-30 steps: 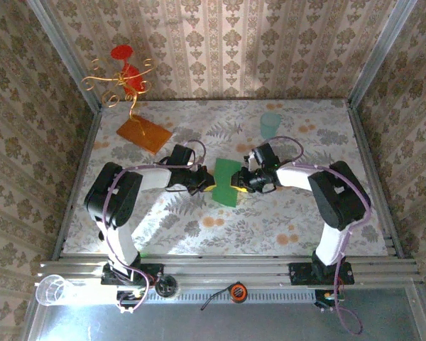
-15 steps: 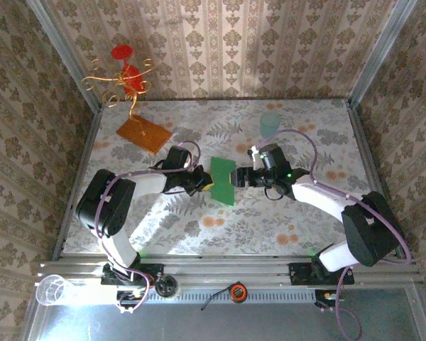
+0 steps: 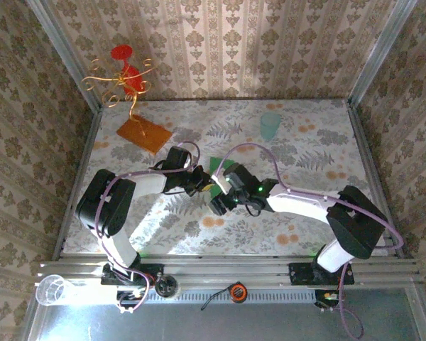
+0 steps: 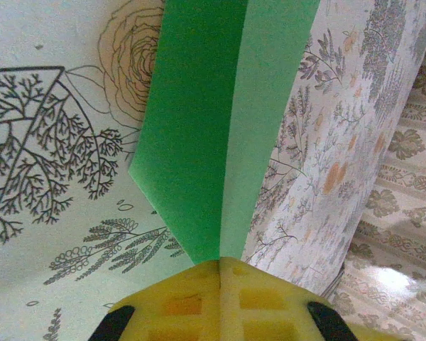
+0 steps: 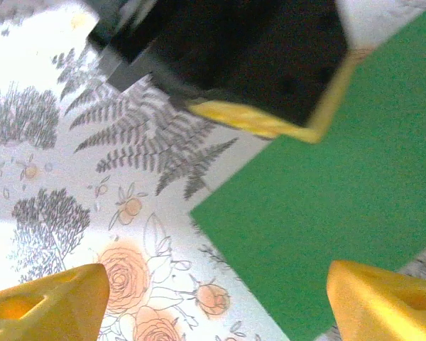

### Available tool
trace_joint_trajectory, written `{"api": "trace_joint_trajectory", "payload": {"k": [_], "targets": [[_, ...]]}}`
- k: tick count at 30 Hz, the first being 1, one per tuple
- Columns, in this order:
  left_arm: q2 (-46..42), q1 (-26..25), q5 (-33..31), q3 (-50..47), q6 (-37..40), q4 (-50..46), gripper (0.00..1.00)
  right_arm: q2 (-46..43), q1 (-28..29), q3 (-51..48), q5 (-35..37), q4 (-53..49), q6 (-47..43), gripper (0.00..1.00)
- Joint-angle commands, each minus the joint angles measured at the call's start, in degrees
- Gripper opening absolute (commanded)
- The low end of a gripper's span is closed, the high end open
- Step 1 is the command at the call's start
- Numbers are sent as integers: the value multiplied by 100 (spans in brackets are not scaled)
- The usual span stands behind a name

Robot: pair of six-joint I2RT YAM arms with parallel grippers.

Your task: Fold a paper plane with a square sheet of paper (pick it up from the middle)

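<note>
Looking down from above, the left claw (image 3: 203,185) is pinching the green paper plane (image 3: 215,164) at the middle of the tabletop (image 3: 304,231), with the right claw (image 3: 220,202) hovering just over it. On the left wrist, yellow pads (image 4: 199,302) are clamping the creased tip. On the right wrist, fingertips (image 5: 42,305) are spreading wide.

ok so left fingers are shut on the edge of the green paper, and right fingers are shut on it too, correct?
Not quite. The right fingers are open, spread wide apart and not gripping the green paper; the right wrist view shows it. The left fingers are shut on the paper's edge, as you said.
</note>
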Motion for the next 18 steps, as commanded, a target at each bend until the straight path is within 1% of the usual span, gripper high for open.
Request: {"api": "trace_joint_trajectory", "payload": {"k": [1, 4, 6, 11, 18], "targets": [[17, -30, 13, -15, -74, 67, 0, 212, 101, 78, 318, 301, -562, 82], [34, -30, 22, -10, -93, 88, 0, 371, 196, -39, 501, 571, -831, 82], [36, -30, 35, -11, -71, 81, 0, 458, 295, -150, 756, 789, -1072, 82], [83, -30, 48, -22, -22, 34, 0, 614, 331, -320, 1260, 1325, -1349, 78], [105, -30, 48, -20, -12, 44, 0, 450, 287, -651, 1668, 1750, -1574, 71]]}}
